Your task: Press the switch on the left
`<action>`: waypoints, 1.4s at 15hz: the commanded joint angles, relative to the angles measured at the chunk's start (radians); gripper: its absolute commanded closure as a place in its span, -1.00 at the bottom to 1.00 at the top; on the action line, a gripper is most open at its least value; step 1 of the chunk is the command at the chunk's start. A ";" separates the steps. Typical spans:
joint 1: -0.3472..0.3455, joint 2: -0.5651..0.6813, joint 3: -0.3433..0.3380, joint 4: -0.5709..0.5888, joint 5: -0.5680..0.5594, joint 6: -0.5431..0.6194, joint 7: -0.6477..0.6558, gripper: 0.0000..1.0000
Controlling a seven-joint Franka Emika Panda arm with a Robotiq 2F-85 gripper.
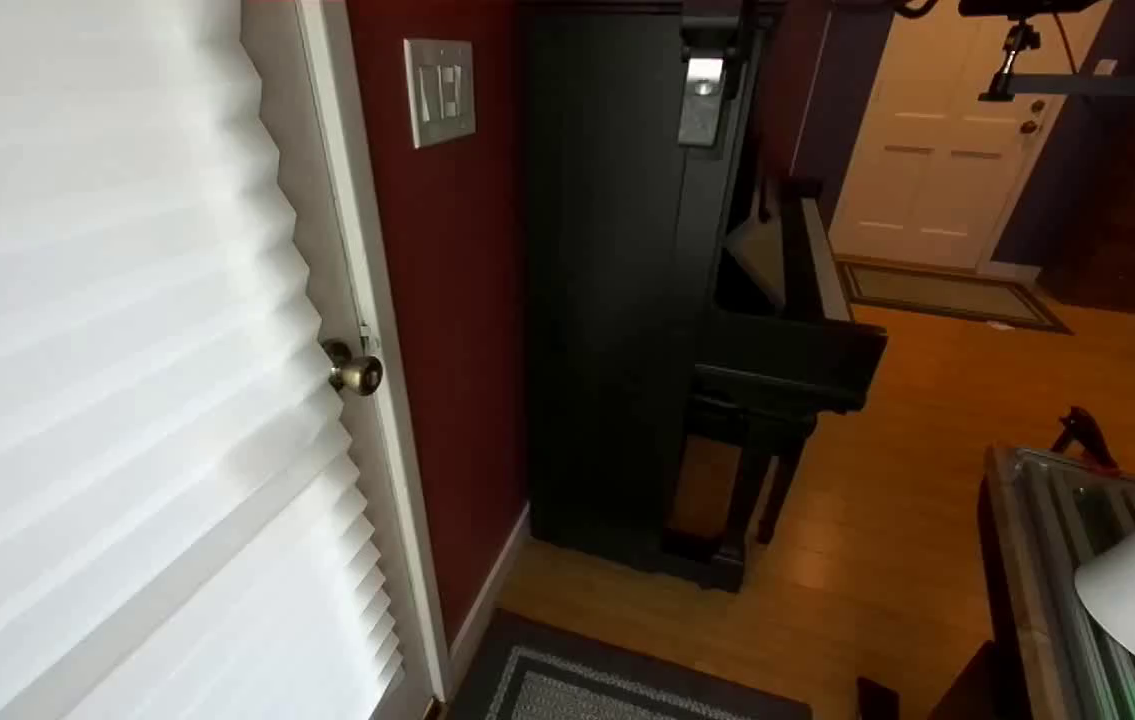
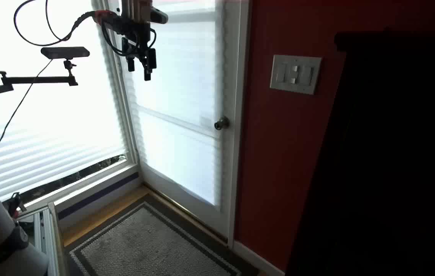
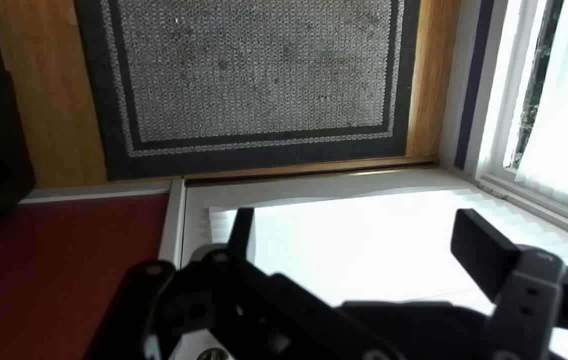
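Jaws spread, the gripper (image 2: 139,69) hangs left of the door knob (image 2: 222,123) in an exterior view, the switch plate (image 2: 296,74) right.

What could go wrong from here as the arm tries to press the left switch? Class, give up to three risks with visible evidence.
Wrong press: the left switch shares its plate with other controls, so a small miss might hit those.
Spread fingers: standing apart, they may straddle the left switch.
Snagging: the door knob juts out lower than the plate, so a low approach might catch it.
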 commanded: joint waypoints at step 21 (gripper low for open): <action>-0.257 0.143 -0.122 0.140 -0.304 0.385 0.120 -1.00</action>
